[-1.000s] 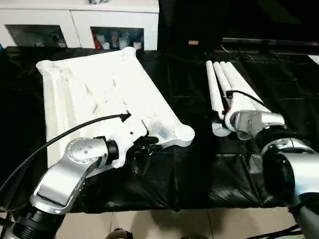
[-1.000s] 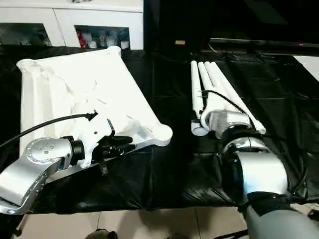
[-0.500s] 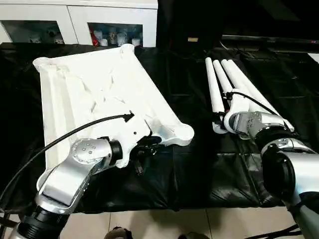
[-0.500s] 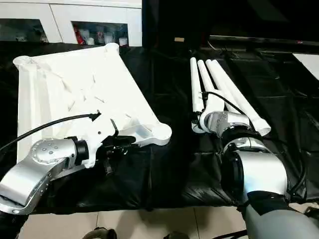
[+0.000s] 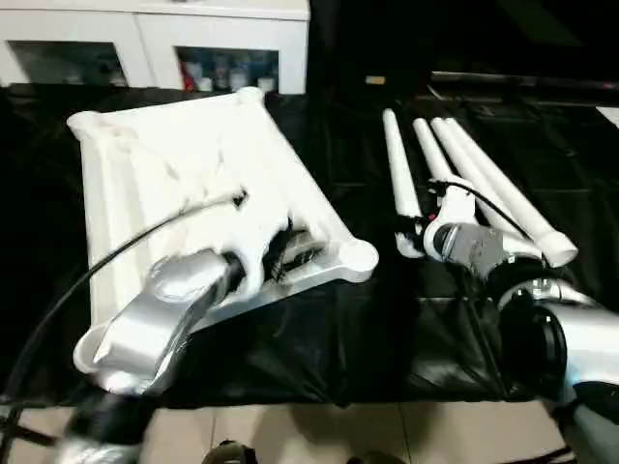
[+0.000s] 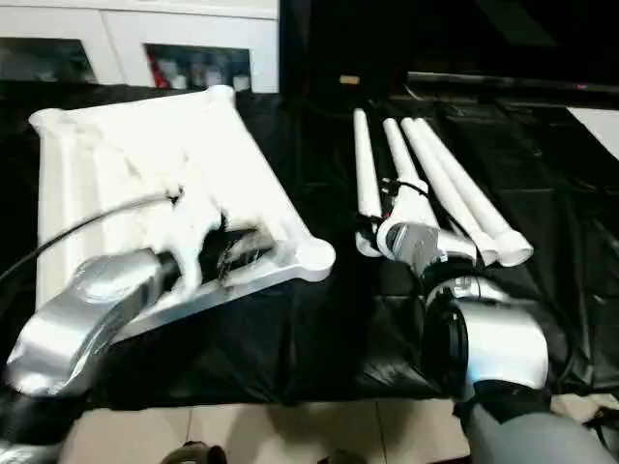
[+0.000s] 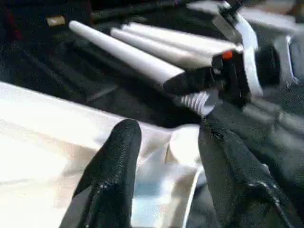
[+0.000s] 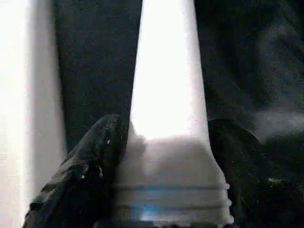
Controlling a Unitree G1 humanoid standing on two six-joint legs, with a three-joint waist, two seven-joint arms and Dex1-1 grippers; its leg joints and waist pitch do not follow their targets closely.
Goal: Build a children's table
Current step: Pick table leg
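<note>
Both arms reach forward: right pincer (image 8: 166, 190) clamps leg (image 8: 166, 85).

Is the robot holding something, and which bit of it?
Yes: its right hand grips one long white plastic tube leg near its threaded end; the left hand holds nothing.

Lighting: I see even indoor light from above; the white tabletop (image 5: 193, 184) and the legs (image 5: 474, 179) read bright and nearly washed out, ribs barely traceable. The black cloth on the counter (image 5: 387, 329) swallows detail, with faint sheen on its folds.

Blur: my head views are soft overall; the left forearm (image 5: 155, 329) smears heavily, its cable a pale streak. The cabinet (image 5: 155, 43) at the far edge is hazy.

Left wrist view: dim, grainy; the dark fingers (image 7: 114, 175) are out of focus.

Right wrist view: the held leg (image 8: 168, 95) glows overexposed against near-black surroundings; the fingers (image 8: 90, 171) are murky.
</note>
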